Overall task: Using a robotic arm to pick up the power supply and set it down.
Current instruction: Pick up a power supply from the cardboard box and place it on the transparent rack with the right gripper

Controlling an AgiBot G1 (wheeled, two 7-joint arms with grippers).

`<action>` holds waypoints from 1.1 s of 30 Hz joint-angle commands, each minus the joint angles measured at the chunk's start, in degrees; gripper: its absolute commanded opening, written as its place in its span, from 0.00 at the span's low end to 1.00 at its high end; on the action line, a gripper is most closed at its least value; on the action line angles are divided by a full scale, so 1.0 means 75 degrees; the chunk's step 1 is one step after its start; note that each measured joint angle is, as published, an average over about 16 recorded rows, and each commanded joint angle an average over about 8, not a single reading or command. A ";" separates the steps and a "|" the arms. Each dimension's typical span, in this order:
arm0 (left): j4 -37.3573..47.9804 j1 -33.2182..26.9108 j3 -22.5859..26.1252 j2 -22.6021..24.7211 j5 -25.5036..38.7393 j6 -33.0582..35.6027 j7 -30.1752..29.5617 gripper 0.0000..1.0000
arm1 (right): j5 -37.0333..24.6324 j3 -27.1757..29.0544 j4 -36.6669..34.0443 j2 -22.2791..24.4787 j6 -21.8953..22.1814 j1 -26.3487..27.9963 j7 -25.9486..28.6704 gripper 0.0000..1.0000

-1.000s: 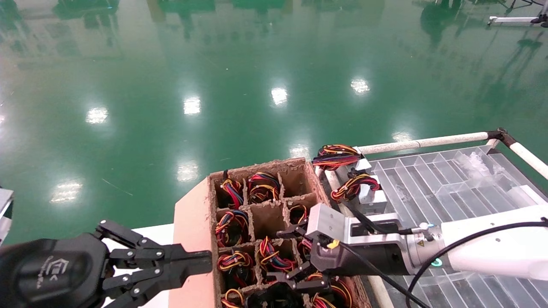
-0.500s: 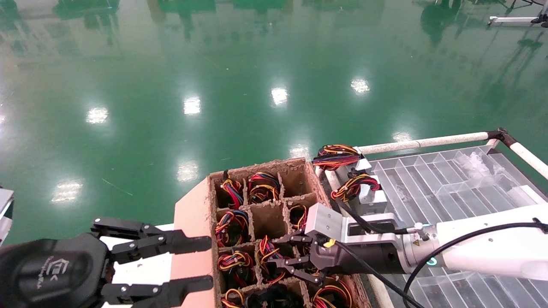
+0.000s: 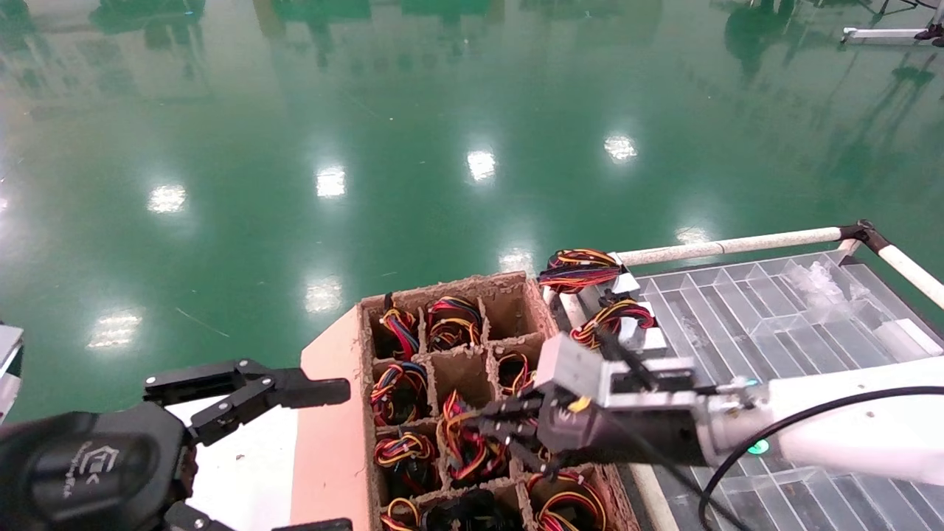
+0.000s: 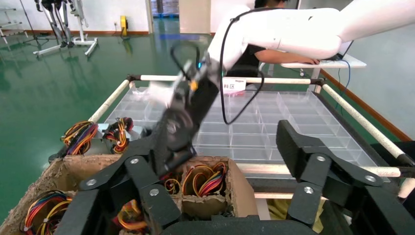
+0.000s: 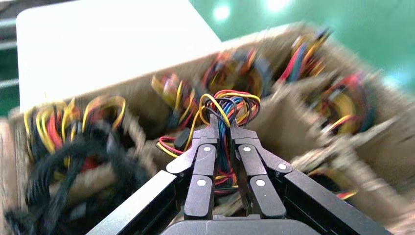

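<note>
Gripping power supply [image 5: 230,110] wires | right gripper [image 5: 222,128] over carton [image 3: 346,383]; left gripper [image 3: 243,450] spread

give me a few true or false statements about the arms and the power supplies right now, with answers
1. The right gripper is clamped on a wire bundle over the cardboard divider box. True.
2. The left gripper is shut on a power supply. False: its jaws are open and it holds nothing.
3. Two power supplies sit by the clear plastic tray. True.
4. Every box compartment holds wires. False: some are empty.
</note>
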 commanded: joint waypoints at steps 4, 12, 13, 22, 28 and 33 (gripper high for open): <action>0.0000 0.0000 0.0000 0.0000 0.0000 0.0000 0.0000 1.00 | 0.0476 0.0408 0.0511 0.0265 0.0156 -0.0030 -0.0035 0.00; 0.0000 0.0000 0.0001 0.0000 -0.0001 0.0000 0.0001 1.00 | 0.1452 0.1315 0.1340 0.0689 0.0508 -0.0030 -0.0375 0.00; 0.0000 0.0000 0.0001 0.0000 -0.0001 0.0000 0.0001 1.00 | 0.1571 0.1425 0.1419 0.0740 0.0535 -0.0024 -0.0419 0.00; 0.0000 0.0000 0.0002 -0.0001 -0.0001 -0.0001 0.0001 1.00 | 0.2296 0.2276 0.1902 0.1418 0.0606 0.0069 -0.0787 0.00; 0.0000 -0.0001 0.0002 -0.0001 -0.0002 -0.0001 0.0001 1.00 | 0.2246 0.2618 0.1817 0.2257 0.0459 0.0257 -0.0941 0.00; 0.0000 -0.0001 0.0003 -0.0001 -0.0002 -0.0001 0.0001 1.00 | 0.2201 0.2856 0.1558 0.3035 0.0220 0.0234 -0.1051 0.00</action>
